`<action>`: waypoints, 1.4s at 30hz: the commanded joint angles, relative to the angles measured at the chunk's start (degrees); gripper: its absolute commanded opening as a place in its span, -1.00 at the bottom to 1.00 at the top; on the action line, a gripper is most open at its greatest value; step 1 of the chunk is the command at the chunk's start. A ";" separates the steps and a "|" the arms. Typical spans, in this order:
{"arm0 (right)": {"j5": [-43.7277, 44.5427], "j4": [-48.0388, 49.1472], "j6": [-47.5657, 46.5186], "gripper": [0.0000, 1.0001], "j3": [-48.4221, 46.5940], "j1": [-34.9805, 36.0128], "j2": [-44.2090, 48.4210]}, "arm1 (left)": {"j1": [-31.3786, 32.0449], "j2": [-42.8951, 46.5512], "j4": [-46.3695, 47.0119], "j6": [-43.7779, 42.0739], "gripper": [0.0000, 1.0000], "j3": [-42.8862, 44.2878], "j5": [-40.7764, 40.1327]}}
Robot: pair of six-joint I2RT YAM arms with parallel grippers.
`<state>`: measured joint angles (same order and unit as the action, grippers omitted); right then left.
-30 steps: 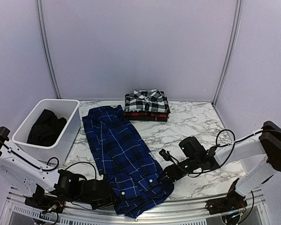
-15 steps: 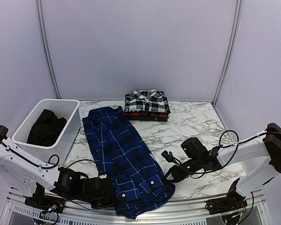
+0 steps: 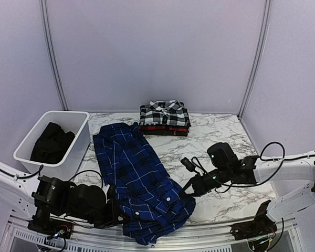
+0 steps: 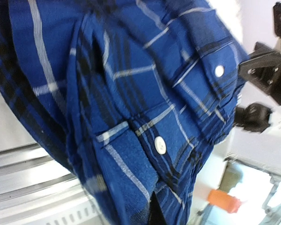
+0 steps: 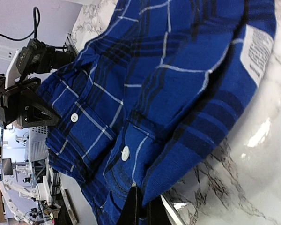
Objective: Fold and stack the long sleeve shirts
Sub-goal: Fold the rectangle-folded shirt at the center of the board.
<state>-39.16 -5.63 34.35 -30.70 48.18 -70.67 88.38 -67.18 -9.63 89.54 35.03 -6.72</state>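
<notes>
Together, left end effector (image 3: 118,210) and right end effector (image 3: 188,193) pinch near edges of blue shirt (image 3: 136,168).

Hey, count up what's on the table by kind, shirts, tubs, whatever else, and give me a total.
Plaid shirts: 3 (blue shirt, black-and-white shirt, red-and-black shirt)
White tub: 1
Dark cloth in it: 1
Total: 5

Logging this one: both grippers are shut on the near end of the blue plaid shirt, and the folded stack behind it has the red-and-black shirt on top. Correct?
One slip: the top external view shows the black-and-white check shirt on top, the red-and-black shirt beneath it. The left gripper and right gripper are shut on the near end of the blue plaid shirt.
</notes>
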 commanded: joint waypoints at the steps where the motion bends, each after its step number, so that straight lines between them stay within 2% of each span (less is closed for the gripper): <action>1: 0.11 3.94 3.57 -1.00 -8.69 -2.20 -5.26 | -4.57 6.53 -4.48 1.35 -1.00 -2.39 -6.28; 5: 0.35 12.02 7.78 -1.00 -14.09 -4.17 -12.34 | -11.32 11.21 -4.47 -0.49 -1.00 -4.75 -7.26; 13: 0.15 25.84 15.94 -1.00 -23.41 -7.65 -29.00 | -23.52 14.24 -4.44 -2.24 -1.00 -8.89 -9.15; 16: 2.58 25.38 14.49 -1.00 -27.56 -8.39 -34.71 | -26.67 12.29 -4.25 -4.64 -1.00 -8.33 -11.15; 20: 4.08 26.77 13.75 -1.00 -30.08 -8.67 -40.90 | -28.79 3.54 -4.28 -9.02 -1.00 -4.64 -13.56; 24: 5.34 26.74 12.57 -1.00 -30.76 -8.68 -44.50 | -29.57 -5.66 -4.26 -10.81 -1.00 -1.25 -15.09; 28: 6.24 26.07 11.05 -1.00 -31.30 -8.59 -46.54 | -29.83 -9.94 -4.52 -10.62 -1.00 -1.08 -17.03; 32: 7.83 23.60 8.15 -1.00 -30.47 -7.97 -46.82 | -29.65 -15.34 -4.52 -13.84 -1.00 1.33 -14.64; 37: 9.35 21.57 5.49 -1.00 -25.09 -6.73 -43.74 | -27.56 -19.78 -4.52 -15.38 -1.00 3.87 -10.84; 42: 10.48 21.15 4.87 -1.00 -15.95 -5.52 -37.99 | -21.80 -20.95 -4.90 -11.47 -1.00 3.71 -8.77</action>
<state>-30.68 19.27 41.30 -52.62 41.08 -112.62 62.35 -86.46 -12.01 75.94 38.85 -20.01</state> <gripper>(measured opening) 0.002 0.008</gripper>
